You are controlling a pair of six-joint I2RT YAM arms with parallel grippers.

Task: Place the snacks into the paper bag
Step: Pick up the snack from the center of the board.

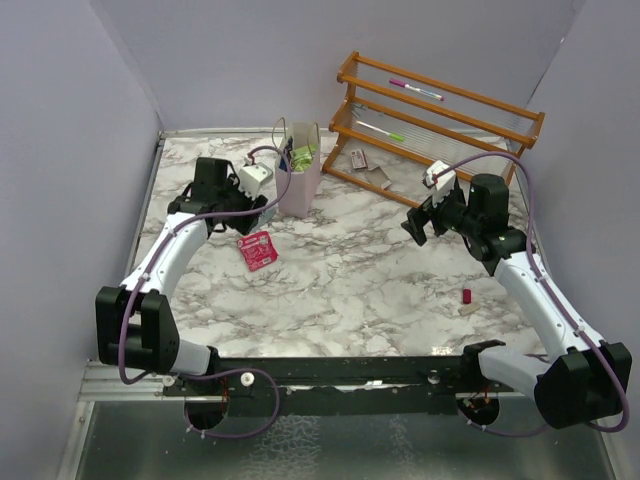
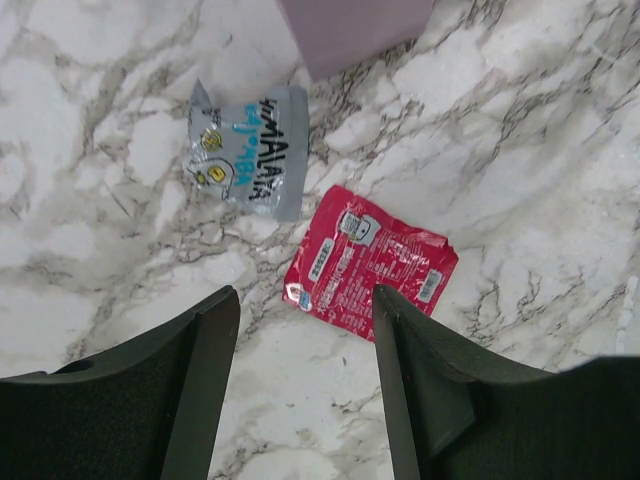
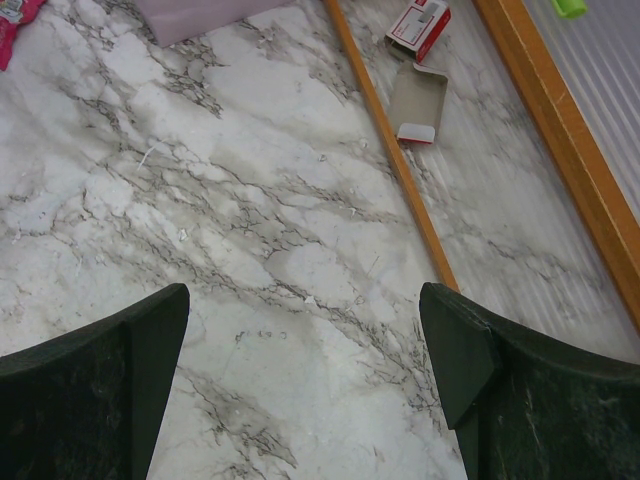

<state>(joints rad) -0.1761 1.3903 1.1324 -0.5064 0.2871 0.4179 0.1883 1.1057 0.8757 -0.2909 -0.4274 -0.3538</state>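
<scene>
Bright, even, diffuse light from above. Soft faint shadows on table [image 1: 350, 280]. Overhead view sharp, slightly wide-angle. Wrist views crisp on marble; left pincer [image 2: 305, 298] dark, slightly soft.

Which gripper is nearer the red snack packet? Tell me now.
Left. The left gripper hovers open right over the red snack packet; the right gripper sits across the table, by the orange wooden rack.

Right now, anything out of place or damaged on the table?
Yes. A small carton lies opened flat between the rails of the orange rack, beside a red-white box. A tiny red stub sits alone at the right side. The red packet looks crumpled.
</scene>
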